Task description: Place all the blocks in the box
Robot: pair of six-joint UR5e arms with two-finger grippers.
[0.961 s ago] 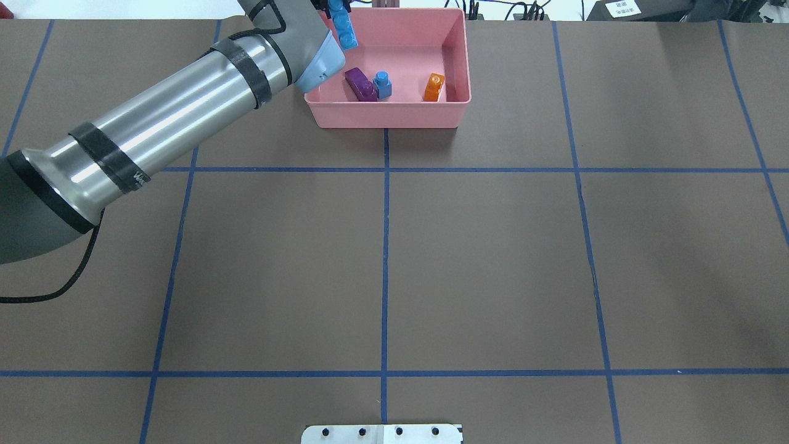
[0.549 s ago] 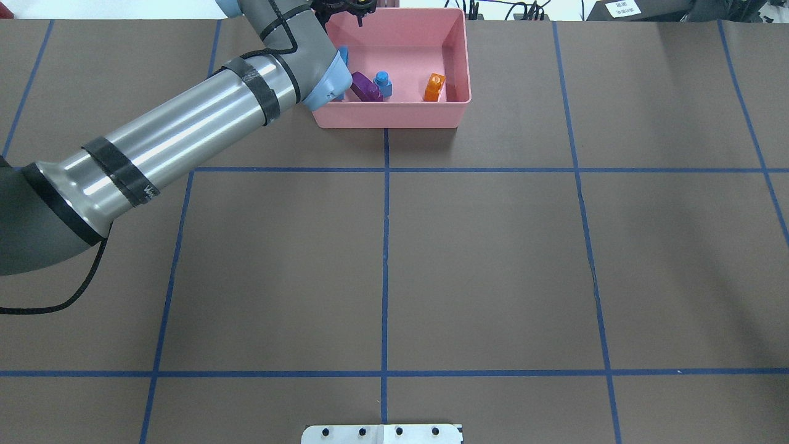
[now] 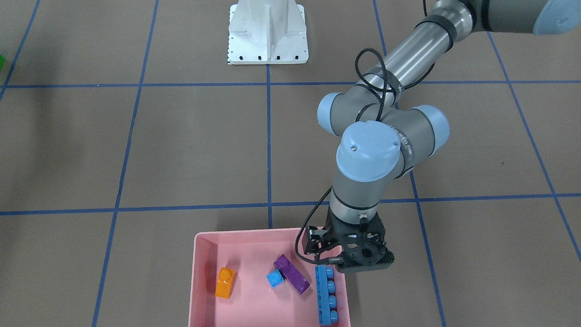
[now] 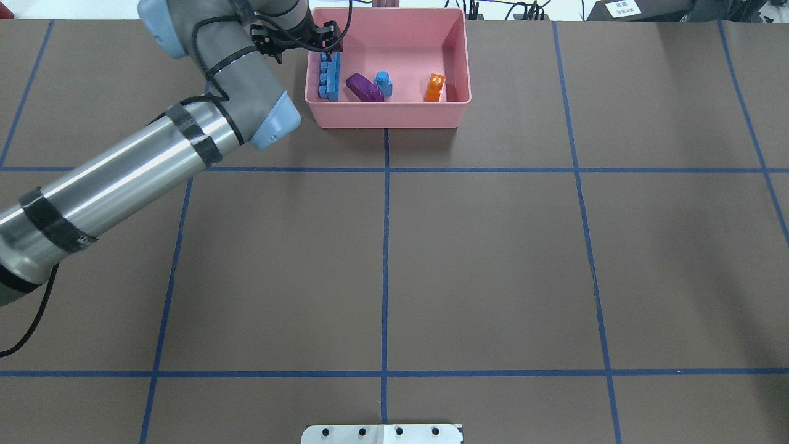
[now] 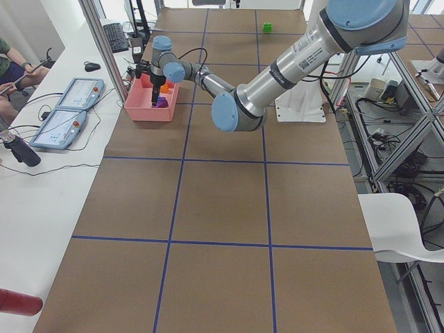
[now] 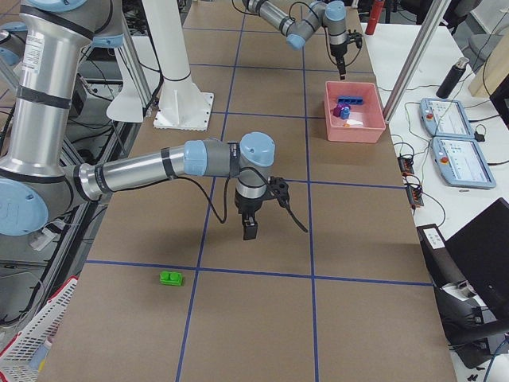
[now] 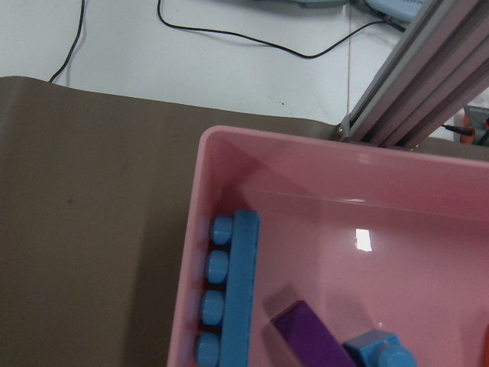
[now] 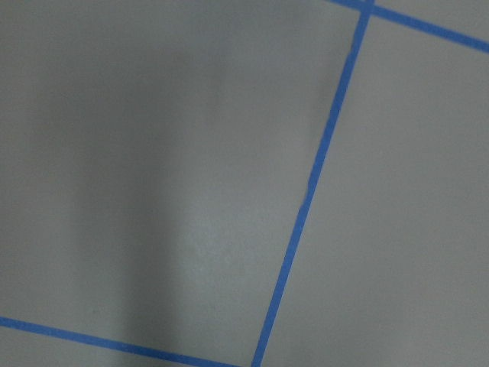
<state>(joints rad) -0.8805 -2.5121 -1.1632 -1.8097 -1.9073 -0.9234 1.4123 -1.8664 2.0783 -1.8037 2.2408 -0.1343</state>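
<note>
Pink box [image 3: 199,281] holds orange [image 3: 225,282], purple [image 3: 291,273], small blue [image 3: 275,278] and long blue [image 3: 327,295] blocks, green block [image 6: 170,278] sits far from it, and I cannot tell if left jaws or right jaws are spread.

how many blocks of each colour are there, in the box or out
blue: 2 (long block, small cube)
purple block: 1
orange block: 1
green block: 1
total: 5

Lab w/ taped table [image 4: 493,259], teach pendants [image 5: 78,92]
</note>
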